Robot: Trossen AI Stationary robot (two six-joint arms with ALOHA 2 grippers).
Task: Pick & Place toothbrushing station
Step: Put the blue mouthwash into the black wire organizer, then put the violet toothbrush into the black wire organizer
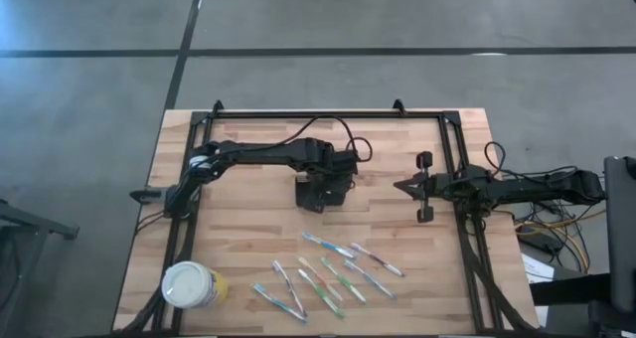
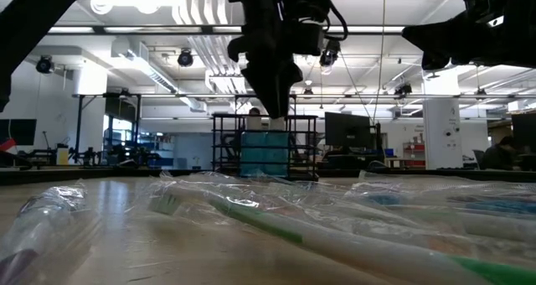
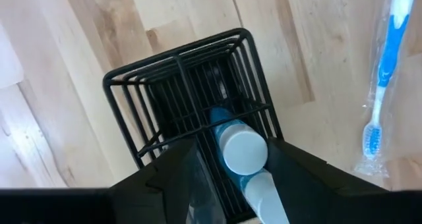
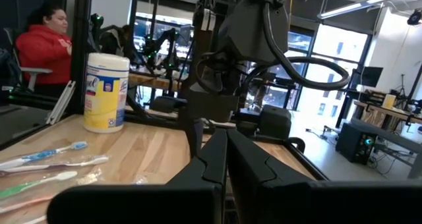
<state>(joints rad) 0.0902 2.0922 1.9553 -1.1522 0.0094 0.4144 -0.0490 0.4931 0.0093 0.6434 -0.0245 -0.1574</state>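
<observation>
The black wire-mesh caddy (image 1: 310,196) stands on its base at the middle of the wooden table; it also shows in the low view (image 2: 268,147) and the left wrist view (image 3: 178,85). A blue tube with a white cap (image 3: 242,149) stands in it. My left gripper (image 1: 323,179) points down over the caddy's end, open, with one finger (image 3: 175,178) on each side of the tube's cap. My right gripper (image 1: 405,187) is shut and empty, above the table's right part, pointing toward the caddy; it also shows in its wrist view (image 4: 225,151). My left gripper comes at the caddy from above, pointing down, its fingers on either side of the white-capped tube. The fingers hide the caddy's end below them. I cannot tell whether they touch the caddy or the tube.
Several wrapped toothbrushes (image 1: 333,273) lie near the table's near edge, around the middle. A round white-and-yellow canister (image 1: 192,285) stands at the near left. Black frame rails (image 1: 457,169) run along the table's sides. A person in red (image 4: 39,49) sits beyond the table.
</observation>
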